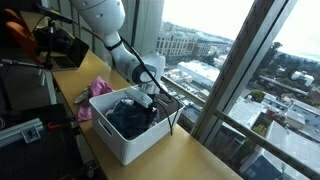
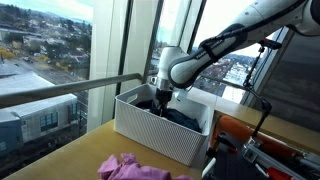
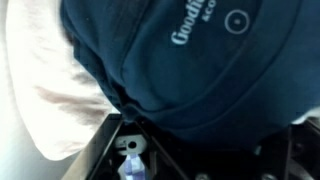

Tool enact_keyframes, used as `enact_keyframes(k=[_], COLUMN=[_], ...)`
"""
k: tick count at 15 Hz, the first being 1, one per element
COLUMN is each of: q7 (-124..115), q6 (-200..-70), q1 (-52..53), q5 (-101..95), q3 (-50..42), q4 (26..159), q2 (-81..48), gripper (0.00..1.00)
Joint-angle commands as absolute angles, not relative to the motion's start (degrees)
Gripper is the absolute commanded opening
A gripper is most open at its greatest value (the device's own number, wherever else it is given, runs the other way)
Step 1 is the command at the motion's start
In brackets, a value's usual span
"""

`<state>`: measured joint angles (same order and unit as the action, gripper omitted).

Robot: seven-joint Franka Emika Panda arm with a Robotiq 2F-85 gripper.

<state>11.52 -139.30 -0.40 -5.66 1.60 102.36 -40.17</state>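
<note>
Nearest the lens in the wrist view, a navy garment (image 3: pixel 190 70) is filling most of the frame, its soft knit carrying white printed lettering and sagging in loose folds. It is lying heaped inside a white plastic bin (image 2: pixel 150 135) with straight, stiff walls, which is standing on a pale wooden table (image 1: pixel 195 160) near the window. The gripper (image 2: pixel 160 98) is reaching down into the bin from above, at the cloth. Its fingers are sitting in shadow, partly spread, though whether they are closing cannot be told. The garment is judged light, limp and unbreakable, prone to draping and slipping. A raised fold would be offering the surest hold. A crumpled pink cloth (image 2: pixel 130 168) is lying just beside the bin.
</note>
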Motion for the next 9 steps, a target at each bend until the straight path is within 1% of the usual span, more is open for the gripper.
enact_keyframes(k=[1, 2, 4, 6, 7, 9], q7=[10.3, 10.3, 10.1, 9.9, 9.6, 9.5], q6=[-135.2, -134.3, -132.4, -130.3, -129.1, -126.9], q1=[0.3, 0.2, 0.3, 0.5, 0.6, 0.7], q5=[-6.3, -6.2, -6.1, -6.0, -5.9, -5.6], q3=[1.2, 1.3, 1.5, 1.6, 1.6, 1.9], q4=[106.0, 107.0, 109.4, 111.2, 111.8, 112.4], q2=[-34.1, -32.0, -27.5, -22.8, -20.5, -16.3], gripper=[0.24, 0.16, 0.12, 0.06, 0.08, 0.08])
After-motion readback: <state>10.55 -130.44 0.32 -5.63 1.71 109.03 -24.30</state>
